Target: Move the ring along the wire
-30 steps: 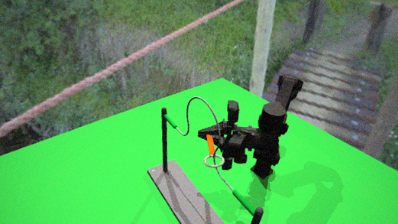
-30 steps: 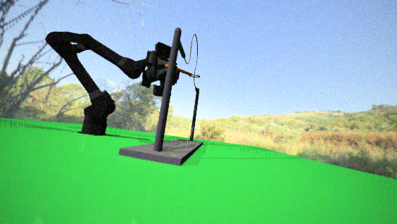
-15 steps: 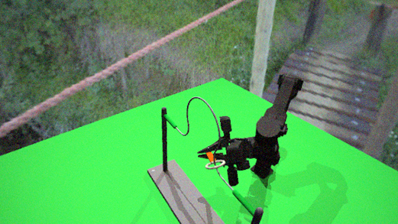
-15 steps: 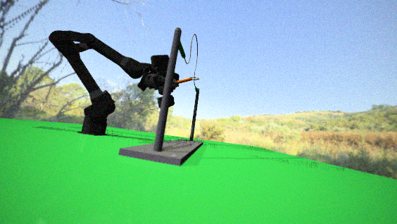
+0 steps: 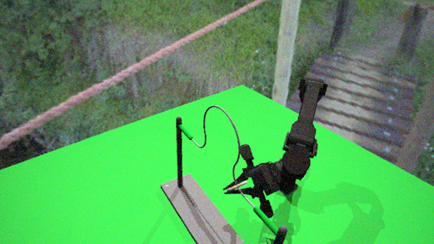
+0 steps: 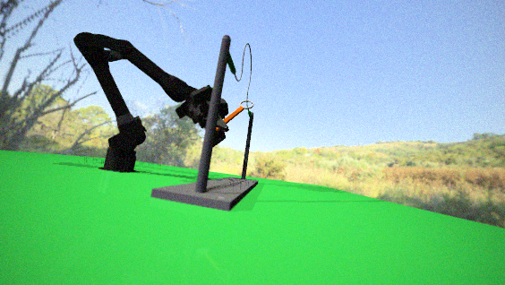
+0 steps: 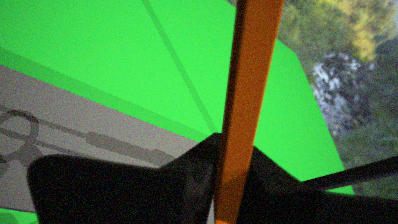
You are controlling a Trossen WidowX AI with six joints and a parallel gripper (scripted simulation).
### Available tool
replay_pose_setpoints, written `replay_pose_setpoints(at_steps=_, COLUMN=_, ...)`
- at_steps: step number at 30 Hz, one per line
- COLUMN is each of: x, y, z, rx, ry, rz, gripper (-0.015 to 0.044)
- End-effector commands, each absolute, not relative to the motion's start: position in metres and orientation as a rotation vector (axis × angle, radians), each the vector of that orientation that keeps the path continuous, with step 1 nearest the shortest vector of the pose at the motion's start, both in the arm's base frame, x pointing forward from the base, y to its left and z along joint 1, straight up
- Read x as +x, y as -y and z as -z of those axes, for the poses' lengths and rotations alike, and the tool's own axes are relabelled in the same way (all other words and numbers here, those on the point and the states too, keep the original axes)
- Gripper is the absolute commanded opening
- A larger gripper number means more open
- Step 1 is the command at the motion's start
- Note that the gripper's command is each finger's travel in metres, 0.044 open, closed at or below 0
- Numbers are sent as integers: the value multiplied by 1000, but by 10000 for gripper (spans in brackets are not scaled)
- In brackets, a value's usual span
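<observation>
My gripper [image 5: 225, 191] [image 6: 224, 125] [image 7: 226, 142] is shut on the orange handle [image 6: 234, 115] [image 7: 250, 75], which is hidden in the top view. The ring [image 5: 242, 184] [image 6: 252, 106] appears edge-on there, around the thin grey wire [image 5: 201, 147] [image 6: 247, 44], a little above the green part [image 5: 265, 220] [image 6: 250, 114] by one post [image 5: 278, 242] [image 6: 247, 148]. Contact between ring and wire cannot be told. The other green part [image 5: 186, 131] [image 6: 230, 62] is bare beside its post [image 5: 179, 154] [image 6: 215, 112].
The wire's tall arch rises between the ring and the bare green part, with a dip beside that part. The grey base [image 5: 183, 181] [image 6: 179, 193] [image 7: 50, 100] lies below. In the top view the gripper body is close beside the wire; the gap is unclear.
</observation>
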State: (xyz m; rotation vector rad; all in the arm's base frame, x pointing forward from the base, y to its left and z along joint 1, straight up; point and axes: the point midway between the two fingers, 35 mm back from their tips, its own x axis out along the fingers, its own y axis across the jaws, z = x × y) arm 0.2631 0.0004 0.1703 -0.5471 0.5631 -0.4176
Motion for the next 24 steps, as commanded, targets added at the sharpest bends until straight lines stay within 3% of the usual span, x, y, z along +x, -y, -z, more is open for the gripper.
replay_pose_setpoints(at_steps=1, x=266, y=-13, z=-167, rx=-453, ry=-561, rz=393, gripper=-150)
replay_pose_setpoints(at_steps=24, x=276, y=-81, z=-149, rx=-31, ry=-565, rz=269, gripper=-150)
